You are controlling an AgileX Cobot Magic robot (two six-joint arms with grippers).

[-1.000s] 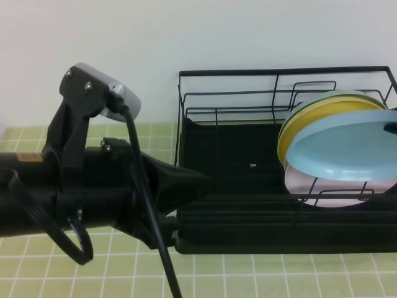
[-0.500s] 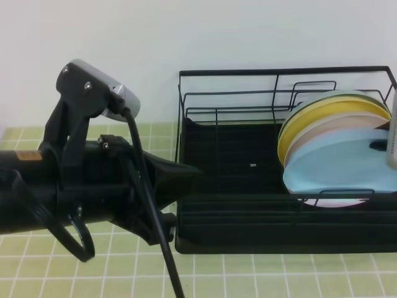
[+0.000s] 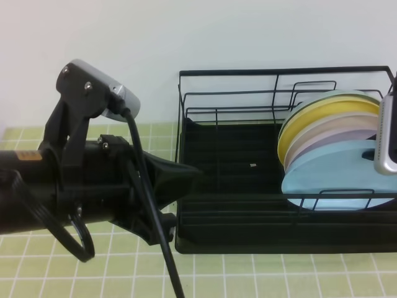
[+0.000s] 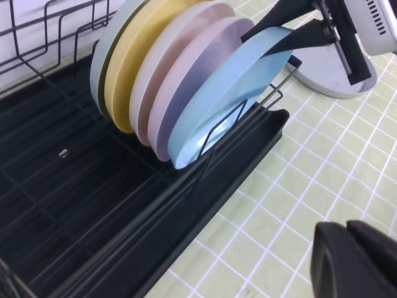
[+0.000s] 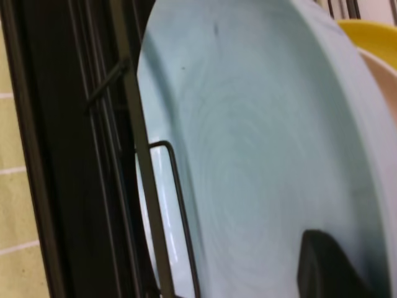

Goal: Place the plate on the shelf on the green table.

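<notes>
The light blue plate (image 3: pixel 335 174) stands on edge in the shelf (image 3: pixel 248 242), the front one of a row of plates. In the left wrist view the plate (image 4: pixel 236 99) leans against a pink plate behind it, with its lower rim in the black tray. My right gripper (image 4: pixel 288 31) straddles the plate's top rim, one finger on each face, shut on it. The right wrist view shows the plate (image 5: pixel 260 143) up close with one fingertip (image 5: pixel 329 267) on it. My left gripper (image 4: pixel 356 261) hovers shut and empty over the green table (image 4: pixel 310 186), left of the shelf.
Behind the blue plate stand pink plates (image 4: pixel 186 74) and a yellow plate (image 4: pixel 136 68). The left arm (image 3: pixel 93 180) fills the left of the high view. A pale round base (image 4: pixel 335 74) sits on the tiles beside the shelf. The white wall lies behind.
The blue plate has tipped from a flatter tilt to upright and dropped into the front slot. The right gripper came down with it. The left arm barely moved.
</notes>
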